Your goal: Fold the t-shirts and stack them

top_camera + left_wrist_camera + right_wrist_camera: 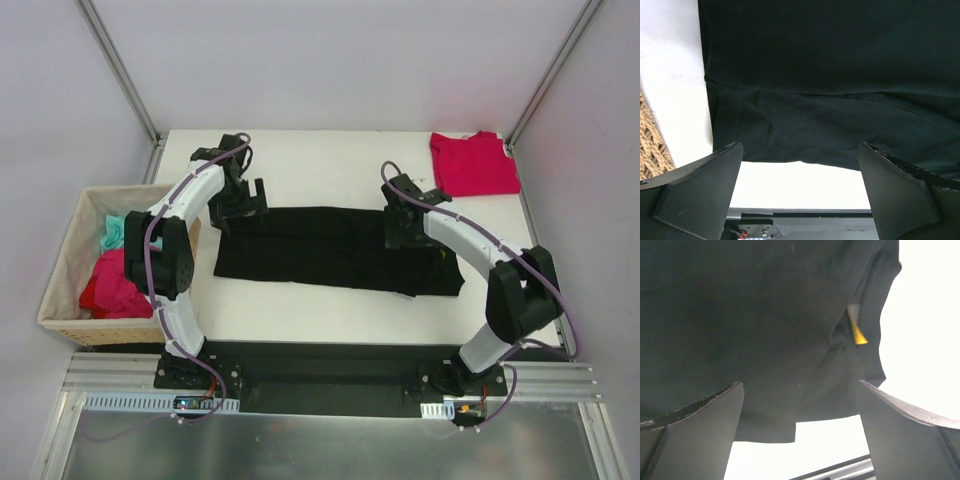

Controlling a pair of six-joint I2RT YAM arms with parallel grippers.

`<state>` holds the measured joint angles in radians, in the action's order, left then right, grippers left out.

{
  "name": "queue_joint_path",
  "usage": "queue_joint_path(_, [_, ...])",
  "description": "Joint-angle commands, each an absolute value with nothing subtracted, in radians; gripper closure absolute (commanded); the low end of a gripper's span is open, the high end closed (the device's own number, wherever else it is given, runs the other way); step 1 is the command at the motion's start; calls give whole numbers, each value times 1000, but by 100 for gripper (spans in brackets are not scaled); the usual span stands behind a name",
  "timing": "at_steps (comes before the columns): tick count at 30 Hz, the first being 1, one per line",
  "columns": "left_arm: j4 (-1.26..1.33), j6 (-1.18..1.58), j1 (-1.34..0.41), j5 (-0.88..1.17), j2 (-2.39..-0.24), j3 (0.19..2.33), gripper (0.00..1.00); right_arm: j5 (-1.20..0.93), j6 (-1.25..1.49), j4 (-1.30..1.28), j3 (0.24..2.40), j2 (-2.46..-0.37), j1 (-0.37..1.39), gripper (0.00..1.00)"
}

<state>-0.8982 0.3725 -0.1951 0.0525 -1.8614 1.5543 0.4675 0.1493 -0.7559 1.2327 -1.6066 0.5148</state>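
Note:
A black t-shirt [330, 250] lies folded into a long band across the middle of the white table. It fills the left wrist view [830, 85] and the right wrist view [750, 325], where a yellow tag [858, 333] shows at its collar. A crimson-red t-shirt [472, 163] lies folded at the far right corner. My left gripper [243, 208] is open and empty above the black shirt's far left edge. My right gripper [405, 232] is open and empty above the shirt's right part.
A woven tan basket [70, 262] stands off the table's left side, holding red [112, 285] and teal [122, 232] cloth; its weave shows in the left wrist view [652, 142]. The table's near edge has a black rail [330, 352].

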Motion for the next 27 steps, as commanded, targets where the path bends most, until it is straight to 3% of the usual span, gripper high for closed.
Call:
queue_joint_path(1, [-902, 353, -195, 66, -1819, 1523, 1, 393, 198, -707, 1206, -1661, 497, 3])
queue_joint_path(12, [-910, 356, -195, 49, -1859, 1473, 1, 365, 190, -693, 1284, -1824, 477, 3])
queue_joint_path(27, [-917, 364, -196, 46, -1887, 1361, 1, 365, 206, -707, 1287, -1871, 454, 3])
